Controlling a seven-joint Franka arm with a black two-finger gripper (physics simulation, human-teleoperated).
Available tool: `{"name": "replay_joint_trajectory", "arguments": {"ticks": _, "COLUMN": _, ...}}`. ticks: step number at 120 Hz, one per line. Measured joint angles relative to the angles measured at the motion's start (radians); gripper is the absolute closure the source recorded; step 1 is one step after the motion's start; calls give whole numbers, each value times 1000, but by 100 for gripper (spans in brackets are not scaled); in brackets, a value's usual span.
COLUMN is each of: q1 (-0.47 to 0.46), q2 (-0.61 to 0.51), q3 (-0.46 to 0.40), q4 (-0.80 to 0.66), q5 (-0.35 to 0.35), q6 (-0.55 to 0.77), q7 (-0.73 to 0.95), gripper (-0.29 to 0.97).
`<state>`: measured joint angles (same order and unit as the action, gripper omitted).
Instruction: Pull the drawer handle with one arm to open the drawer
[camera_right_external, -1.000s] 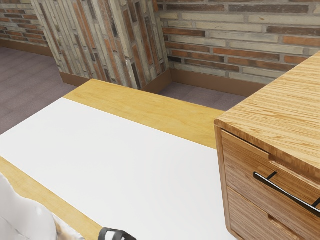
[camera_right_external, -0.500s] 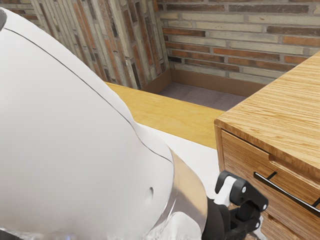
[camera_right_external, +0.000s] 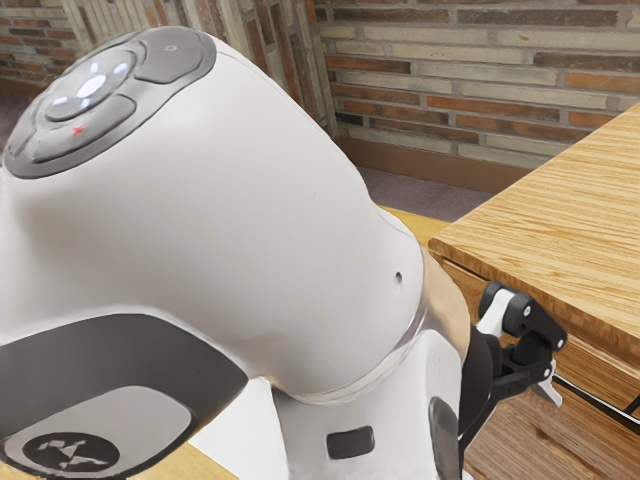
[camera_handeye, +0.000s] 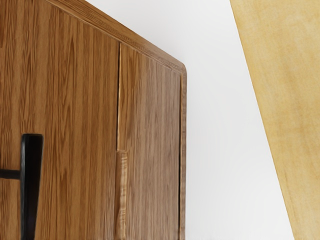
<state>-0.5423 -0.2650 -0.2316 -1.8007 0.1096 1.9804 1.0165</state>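
A wooden cabinet (camera_right_external: 560, 230) stands at the exterior view's right. Its upper drawer front (camera_right_external: 600, 368) carries a thin black bar handle (camera_right_external: 600, 400), partly hidden behind my arm. My white arm takes up most of the exterior view, and my gripper (camera_right_external: 520, 345) hangs just in front of the cabinet's near corner, left of the handle. In the wrist view the handle's end (camera_handeye: 30, 185) lies off to one side of the hand, on the wood-grain drawer front (camera_handeye: 75, 125), which looks flush with the cabinet face.
The cabinet rests on a white mat (camera_handeye: 220, 125) laid over a wooden table (camera_handeye: 285, 100). A brick wall (camera_right_external: 480, 70) runs behind, with a purple floor (camera_right_external: 430, 190) below it. My own arm hides the table's near part.
My arm has swung up and across the exterior view, now hiding the mat. The hand has moved up and right, closer to the cabinet's corner and handle. The drawer has not moved.
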Motion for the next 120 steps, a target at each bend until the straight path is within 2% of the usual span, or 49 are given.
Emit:
{"name": "replay_joint_trajectory", "arguments": {"ticks": 71, "q1": 69, "q2": 60, "q3": 0, "q4": -29, "q5": -10, "q6": 101, "q7": 61, "gripper": 2}}
{"name": "replay_joint_trajectory", "arguments": {"ticks": 86, "q1": 72, "q2": 73, "q3": 0, "q4": -42, "q5": -16, "q6": 109, "q7": 65, "gripper": -2}}
{"name": "replay_joint_trajectory", "arguments": {"ticks": 103, "q1": 70, "q2": 79, "q3": -1, "q4": -42, "q5": -20, "q6": 112, "q7": 68, "gripper": 2}}
{"name": "replay_joint_trajectory", "arguments": {"ticks": 120, "q1": 59, "q2": 55, "q3": -7, "q4": -45, "q5": -21, "q6": 109, "q7": 72, "gripper": 17}}
